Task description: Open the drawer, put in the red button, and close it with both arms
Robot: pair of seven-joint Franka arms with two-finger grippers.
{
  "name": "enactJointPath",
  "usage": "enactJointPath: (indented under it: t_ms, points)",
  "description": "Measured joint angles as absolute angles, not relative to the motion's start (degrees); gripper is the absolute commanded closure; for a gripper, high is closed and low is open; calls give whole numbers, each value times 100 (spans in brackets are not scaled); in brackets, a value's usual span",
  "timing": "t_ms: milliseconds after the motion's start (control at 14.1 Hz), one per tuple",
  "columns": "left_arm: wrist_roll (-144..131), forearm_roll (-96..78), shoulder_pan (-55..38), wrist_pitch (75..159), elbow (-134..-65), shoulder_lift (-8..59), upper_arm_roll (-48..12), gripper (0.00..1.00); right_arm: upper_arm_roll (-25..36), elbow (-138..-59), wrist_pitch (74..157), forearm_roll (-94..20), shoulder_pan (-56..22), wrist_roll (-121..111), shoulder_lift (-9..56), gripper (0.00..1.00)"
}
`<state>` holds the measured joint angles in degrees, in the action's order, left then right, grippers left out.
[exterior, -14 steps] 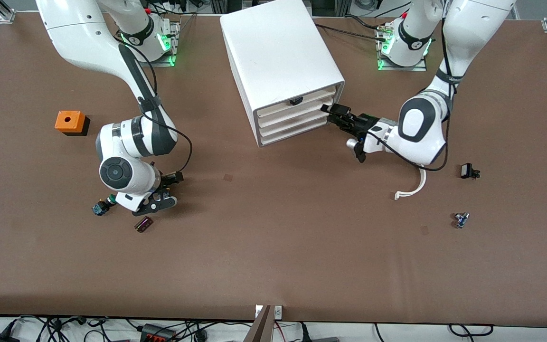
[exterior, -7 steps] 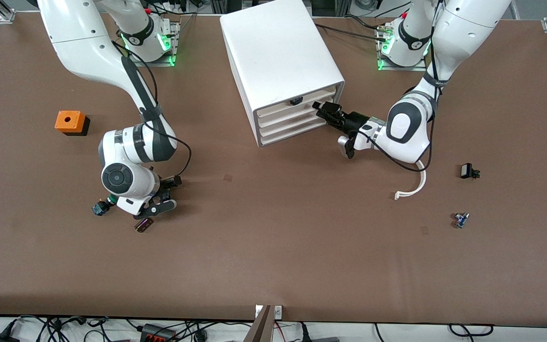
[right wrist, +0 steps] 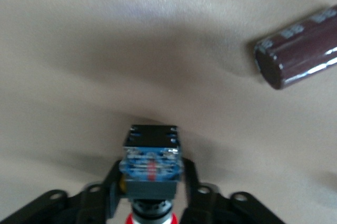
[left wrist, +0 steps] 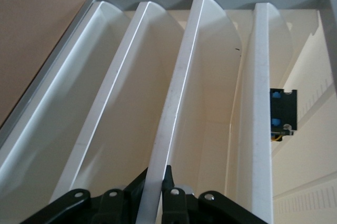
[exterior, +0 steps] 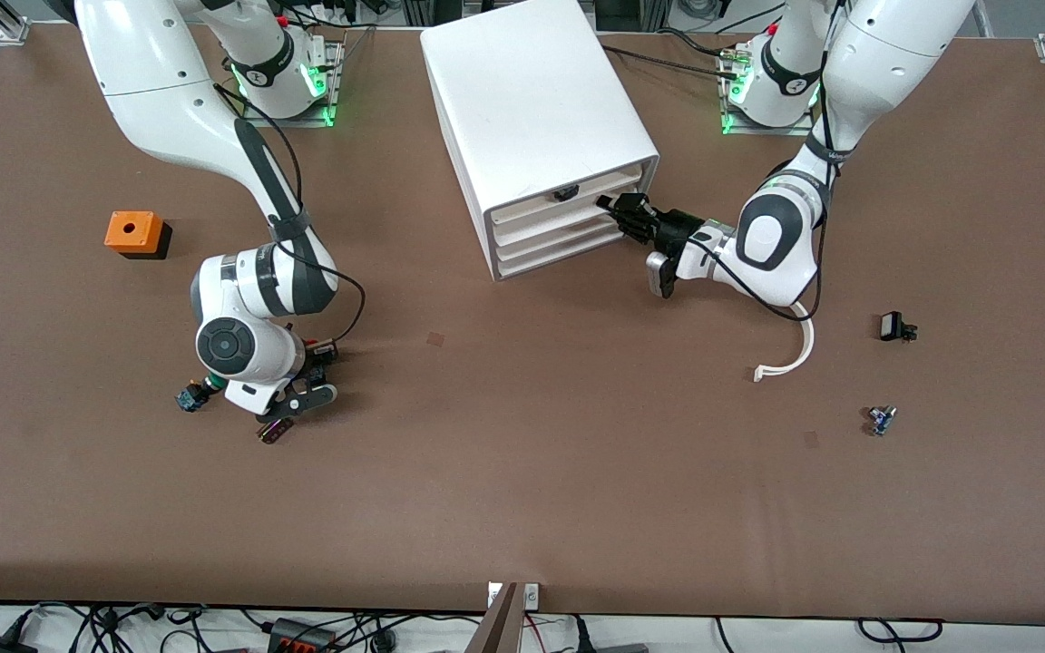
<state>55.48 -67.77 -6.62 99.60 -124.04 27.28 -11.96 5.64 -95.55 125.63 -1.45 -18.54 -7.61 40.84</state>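
Left tool (exterior: 620, 207) closed narrow on lip of shallow white plastic drawer (exterior: 559, 216), second from top, not yet pulled out. Right tool (right wrist: 151, 203) clamped on small red-capped push-button (right wrist: 151, 168), low over brown counter (exterior: 522, 472). Thin lip, likely to slip free under pull.

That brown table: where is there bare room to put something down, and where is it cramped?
The widest bare stretch of the table runs along the edge nearest the front camera. It is crowded where the right gripper holds the red button among small parts, and where the left gripper grips the drawer of the cabinet.
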Motion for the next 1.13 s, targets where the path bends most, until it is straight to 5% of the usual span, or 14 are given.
enactJointPath:
  t_ms: [495, 636, 707, 778, 1131]
  points:
    - [5558, -6776, -163, 10016, -11655, 3173, -1108, 94, 554, -8359, 11485, -146, -1859, -769, 4024, 100]
    - [5556, -6776, -32, 9963, -11316, 3428, -1094, 82, 537, -7782, 11031, -175, -1920, -763, 3955, 100]
    - [5553, -6776, 4, 9953, -11207, 3514, -1094, 33, 522, -7570, 10929, -221, -1959, -758, 3927, 100]
    - [5553, -6776, 20, 9939, -11140, 3566, -1094, 0, 503, -7395, 10877, -279, -2023, -758, 3918, 100]
    - [5281, -6569, 322, 9706, -10885, 3563, -1059, 0, 276, -6975, 10818, -951, -2644, -237, 3921, 100]
